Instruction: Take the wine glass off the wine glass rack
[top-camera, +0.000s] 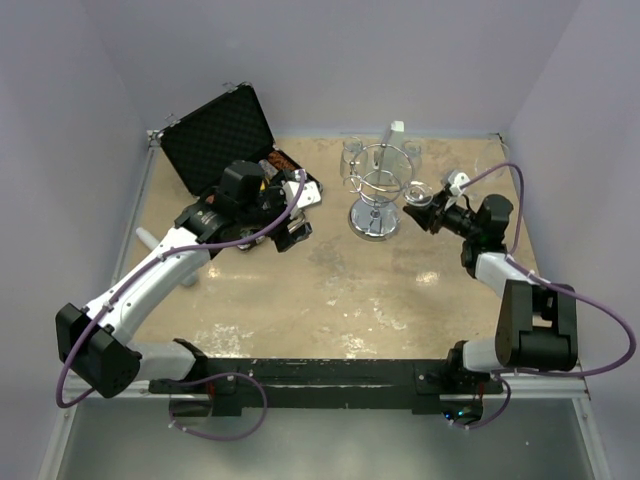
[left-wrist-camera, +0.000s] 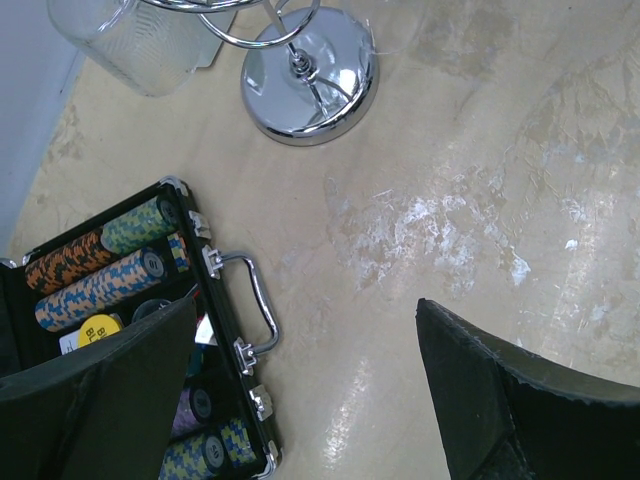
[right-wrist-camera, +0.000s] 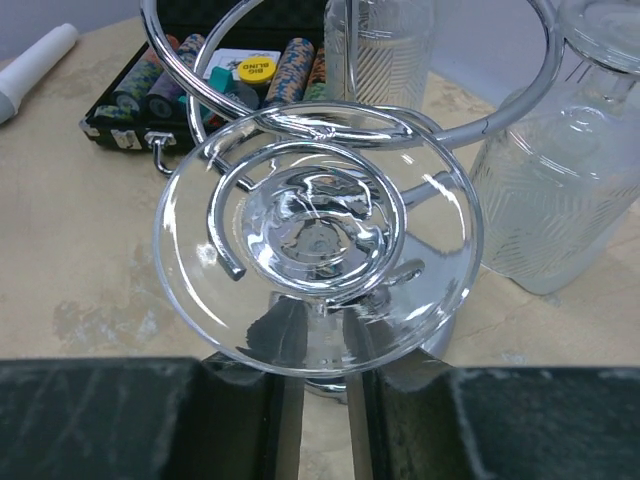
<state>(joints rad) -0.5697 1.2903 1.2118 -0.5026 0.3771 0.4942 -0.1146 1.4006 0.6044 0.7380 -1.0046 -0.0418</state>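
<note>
Both right pincer fingers flank wine glass stem at wine glass rack.

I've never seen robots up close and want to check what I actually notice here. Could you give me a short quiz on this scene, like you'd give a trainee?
1. True or false: the left gripper is open and holds nothing.
2. The foot of the glass is: A held by the left gripper; B hung in a wire loop of the rack; C standing on the rack's base.
3. What fills the open case?
Key: 1 true. 2 B. 3 poker chips.
</note>
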